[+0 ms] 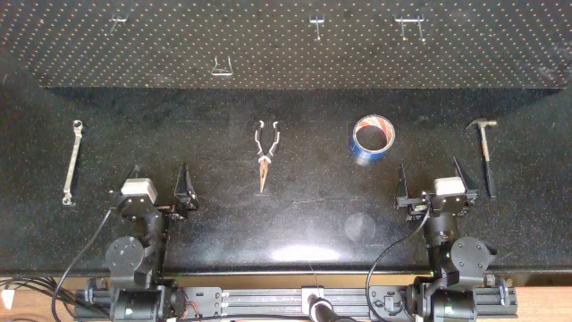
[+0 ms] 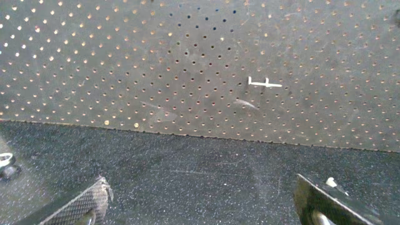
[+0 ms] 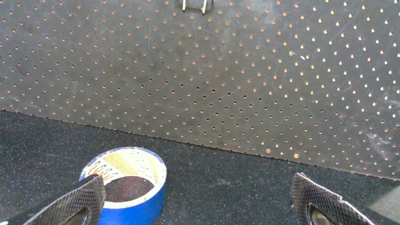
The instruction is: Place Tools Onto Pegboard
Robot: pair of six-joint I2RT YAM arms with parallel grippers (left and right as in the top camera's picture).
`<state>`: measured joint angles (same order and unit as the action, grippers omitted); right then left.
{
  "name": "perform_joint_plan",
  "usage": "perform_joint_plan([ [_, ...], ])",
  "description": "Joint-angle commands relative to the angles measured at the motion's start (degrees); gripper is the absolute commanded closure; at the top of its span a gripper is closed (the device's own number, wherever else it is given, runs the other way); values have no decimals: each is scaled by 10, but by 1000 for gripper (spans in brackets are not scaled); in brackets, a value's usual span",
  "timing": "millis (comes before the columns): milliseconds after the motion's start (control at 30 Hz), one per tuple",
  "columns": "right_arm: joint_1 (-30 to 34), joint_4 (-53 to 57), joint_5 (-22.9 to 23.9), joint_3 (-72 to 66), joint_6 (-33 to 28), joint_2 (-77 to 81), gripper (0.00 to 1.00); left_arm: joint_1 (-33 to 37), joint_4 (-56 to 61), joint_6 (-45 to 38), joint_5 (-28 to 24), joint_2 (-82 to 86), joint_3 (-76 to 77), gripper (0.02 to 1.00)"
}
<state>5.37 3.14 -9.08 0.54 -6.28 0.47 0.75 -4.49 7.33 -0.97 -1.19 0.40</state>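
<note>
On the black tabletop lie a silver wrench (image 1: pixel 71 163) at far left, needle-nose pliers (image 1: pixel 266 154) in the middle, a blue tape roll (image 1: pixel 373 138) (image 3: pixel 125 183) right of centre, and a hammer (image 1: pixel 484 150) at far right. The pegboard (image 1: pixel 286 40) (image 2: pixel 200 69) (image 3: pixel 250 81) stands along the back with metal hooks (image 1: pixel 222 66) (image 1: pixel 409 27) (image 2: pixel 264 82) (image 3: pixel 198 5). My left gripper (image 1: pixel 159 183) (image 2: pixel 200 206) rests open near the front, between wrench and pliers. My right gripper (image 1: pixel 433 179) (image 3: pixel 200 203) is open near the front, between tape and hammer, holding nothing.
Another hook (image 1: pixel 315 27) and a small one (image 1: pixel 117 18) hang high on the board. The wrench's end (image 2: pixel 6 164) shows at the left wrist view's edge. Bare table lies between the tools and the board.
</note>
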Motion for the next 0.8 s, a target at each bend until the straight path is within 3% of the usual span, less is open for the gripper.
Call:
perform_joint_plan([
  [33, 2, 0, 0, -3, 9, -4, 29, 148, -337, 77, -168, -222, 256, 25],
  [100, 2, 0, 0, -3, 9, -4, 29, 229, -569, 67, -177, -427, 528, 25],
  [167, 2, 0, 0, -3, 9, -4, 29, 257, -705, -20, -83, -570, 692, 25],
  [200, 2, 0, 0, -3, 9, -4, 29, 277, -758, -110, -49, -627, 747, 25],
  [233, 2, 0, 0, -3, 9, -4, 29, 330, -784, -304, -15, -721, 776, 25],
  [267, 2, 0, 0, -3, 9, -4, 29, 357, -754, -368, -10, -784, 776, 25],
  [300, 2, 0, 0, -3, 9, -4, 29, 365, -703, -381, -1, -824, 776, 25],
  [400, 2, 0, 0, -3, 9, -4, 29, 367, -618, -528, 111, -933, 776, 25],
  [567, 2, 0, 0, -3, 9, -4, 29, 410, -493, -528, -25, -999, 749, 25],
  [667, 2, 0, 0, -3, 9, -4, 29, 403, -430, -498, -60, -1008, 714, 25],
  [700, 2, 0, 0, -3, 9, -4, 29, 407, -414, -452, -63, -1016, 701, 25],
  [800, 2, 0, 0, -3, 9, -4, 29, 408, -405, -450, -73, -1051, 692, 25],
])
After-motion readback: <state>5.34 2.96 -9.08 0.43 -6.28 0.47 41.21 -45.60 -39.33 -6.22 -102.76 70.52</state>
